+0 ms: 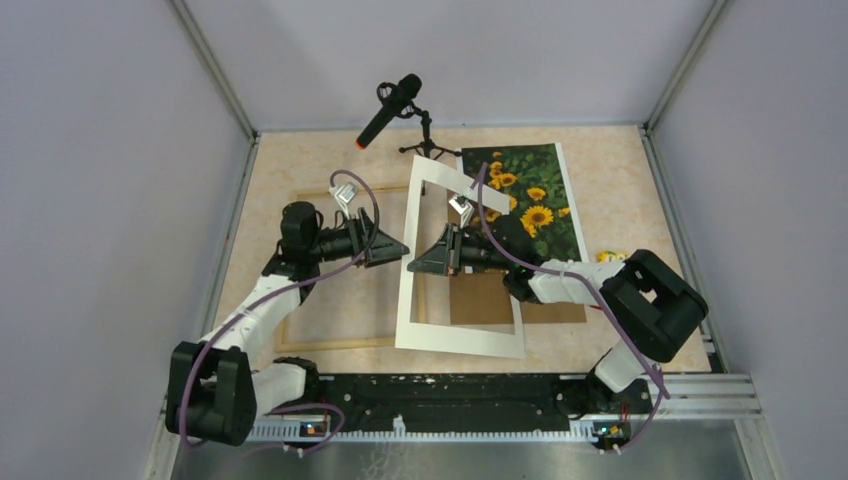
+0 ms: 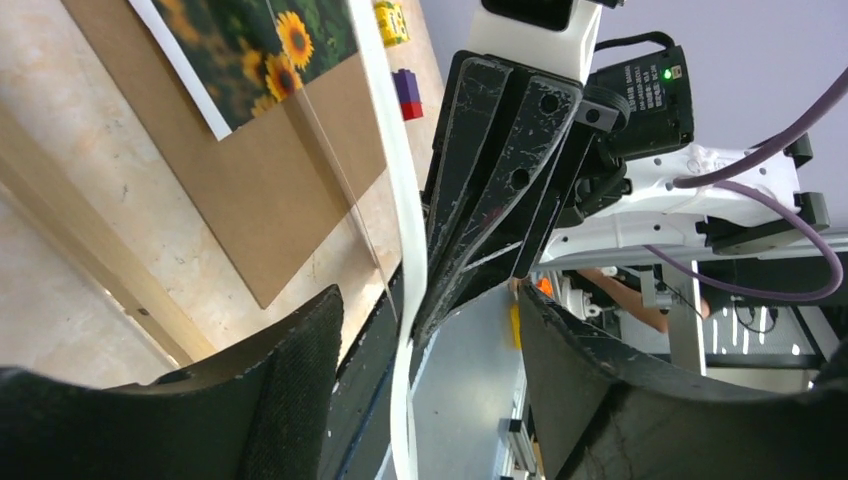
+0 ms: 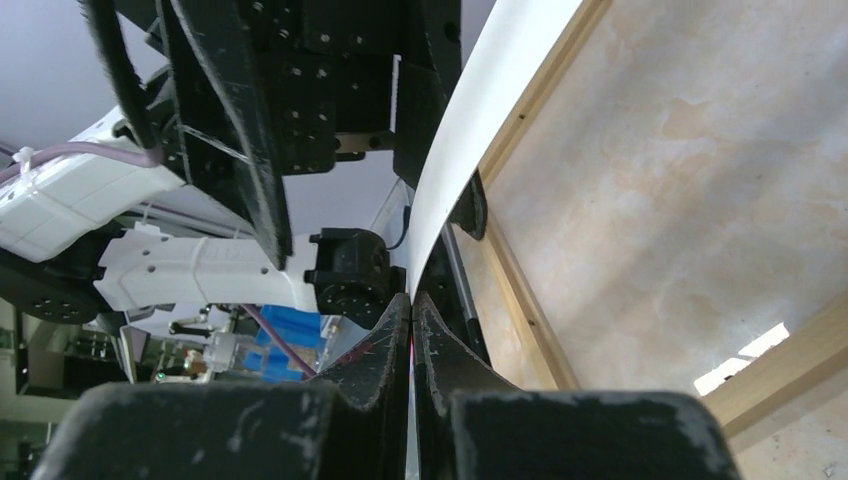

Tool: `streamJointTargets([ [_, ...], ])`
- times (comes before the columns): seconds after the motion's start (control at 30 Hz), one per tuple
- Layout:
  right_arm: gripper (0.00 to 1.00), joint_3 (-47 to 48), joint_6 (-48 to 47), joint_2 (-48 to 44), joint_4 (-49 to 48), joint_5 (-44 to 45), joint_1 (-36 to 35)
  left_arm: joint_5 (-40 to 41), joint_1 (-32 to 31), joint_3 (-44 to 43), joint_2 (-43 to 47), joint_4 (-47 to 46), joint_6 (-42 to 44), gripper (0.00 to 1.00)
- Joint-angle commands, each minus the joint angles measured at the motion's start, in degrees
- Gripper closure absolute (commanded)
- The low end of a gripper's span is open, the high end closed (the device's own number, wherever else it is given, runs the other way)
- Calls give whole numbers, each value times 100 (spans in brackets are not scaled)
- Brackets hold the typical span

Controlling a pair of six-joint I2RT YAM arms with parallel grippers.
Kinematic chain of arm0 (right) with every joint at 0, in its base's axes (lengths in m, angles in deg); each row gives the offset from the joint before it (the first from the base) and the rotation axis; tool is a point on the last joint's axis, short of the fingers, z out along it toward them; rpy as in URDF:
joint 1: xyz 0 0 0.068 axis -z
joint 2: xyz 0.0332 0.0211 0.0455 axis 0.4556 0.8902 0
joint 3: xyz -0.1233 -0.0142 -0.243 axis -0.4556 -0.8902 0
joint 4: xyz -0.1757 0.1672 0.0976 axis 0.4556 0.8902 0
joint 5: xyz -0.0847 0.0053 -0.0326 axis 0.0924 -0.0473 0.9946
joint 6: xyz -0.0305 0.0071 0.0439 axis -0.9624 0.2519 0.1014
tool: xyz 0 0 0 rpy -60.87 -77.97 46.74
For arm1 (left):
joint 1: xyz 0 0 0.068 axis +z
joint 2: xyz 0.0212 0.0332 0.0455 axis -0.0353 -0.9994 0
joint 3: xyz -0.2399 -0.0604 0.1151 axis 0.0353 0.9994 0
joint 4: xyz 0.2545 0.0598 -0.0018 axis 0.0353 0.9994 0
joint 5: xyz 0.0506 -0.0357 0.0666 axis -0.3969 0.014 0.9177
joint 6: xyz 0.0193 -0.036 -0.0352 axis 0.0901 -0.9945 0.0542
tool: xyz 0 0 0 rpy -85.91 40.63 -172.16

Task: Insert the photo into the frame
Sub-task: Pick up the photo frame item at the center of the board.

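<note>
The photo (image 1: 530, 195) lies flat on the desk at the upper right of the top view. Its lower end rests on the brown backing board (image 1: 485, 300), well apart from most of the frame (image 1: 340, 342), which lies at left centre. Neither hand has hold of the photo.

The trouble I'd expect comes from the white mat (image 1: 460, 340) tilted up between the two. The right hand (image 1: 415, 263) is clamped on the mat's left edge and holds that side up. If the card slips or drops, it could land across the print or knock the thin wood strips askew.

The left hand (image 1: 398, 250) is spread wide, with a finger on either side of that same edge but not pinching it. If it closed off-centre, I think it might bend the card.

The print is thin paper on a flat surface, so I'd also worry about creasing a corner when it is picked up. It looks clean and flat: yellow sunflowers on dark green leaves with a narrow white border, and no curl that I can see.
</note>
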Motion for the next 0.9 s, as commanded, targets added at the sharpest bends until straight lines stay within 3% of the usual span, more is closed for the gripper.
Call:
streamJointTargets([
  [0.0, 100, 192, 97, 6, -610, -110, -64, -487, -117, 160, -233, -1022, -420, 33],
  [0.3, 100, 235, 197, 126, -754, -171, -74, -446, -202, -89, -257, -623, -114, 64],
  [0.37, 100, 260, 214, 119, -740, -181, -89, -427, -203, -346, -310, -73, 237, 69],
  [0.43, 100, 309, 174, 102, -569, -189, -96, -362, -196, -736, -359, 729, 762, 81],
  [0.5, 86, 398, 14, 7, -79, -118, -97, -75, -188, -1289, -348, 1882, 1485, 97],
  [0.6, 55, 583, -610, -445, 1714, 477, -86, 998, -184, -2400, -196, 3887, 2788, 100],
  [0.67, 40, 610, -933, -716, 2393, 842, 13, 2301, -189, -3092, -12, 5012, 3441, 100],
  [0.77, 34, 369, -875, -927, 2424, 500, 460, 4284, -184, -3749, 434, 5898, 3893, 100],
  [0.87, 33, 317, -923, -1001, 2691, 283, 917, 5316, -187, -4268, 958, 6287, 4175, 100],
])
